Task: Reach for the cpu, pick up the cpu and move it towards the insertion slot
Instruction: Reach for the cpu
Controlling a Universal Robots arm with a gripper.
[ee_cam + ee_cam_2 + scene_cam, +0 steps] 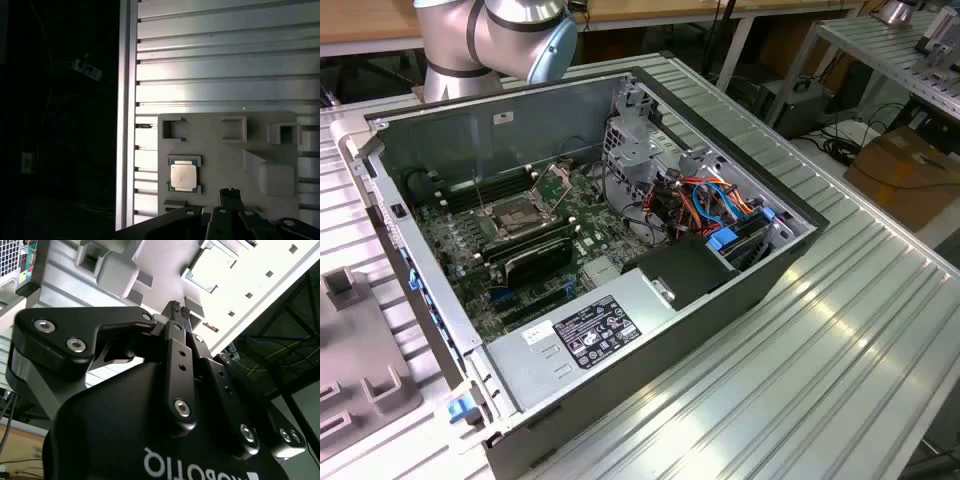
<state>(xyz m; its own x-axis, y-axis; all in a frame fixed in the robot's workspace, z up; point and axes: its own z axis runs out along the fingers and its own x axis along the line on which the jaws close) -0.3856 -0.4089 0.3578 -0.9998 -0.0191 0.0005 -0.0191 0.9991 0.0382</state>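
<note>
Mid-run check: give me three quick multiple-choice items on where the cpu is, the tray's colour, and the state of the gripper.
1. Where does the cpu lie?
A. inside the computer case
B. in a recess of the tray
C. on the floor

2. What colour is the tray?
A. grey
B. red
C. yellow

3. The gripper is:
A. shut on the cpu
B. shut, holding nothing
C. wide open around the cpu

Answers:
1 B: the first wrist view shows the chip seated in a square recess of the tray.
2 A: the tray's whole surface is plain grey.
3 B: in both wrist views the fingertips meet with nothing between them, and the cpu lies apart from them in its recess.
</note>
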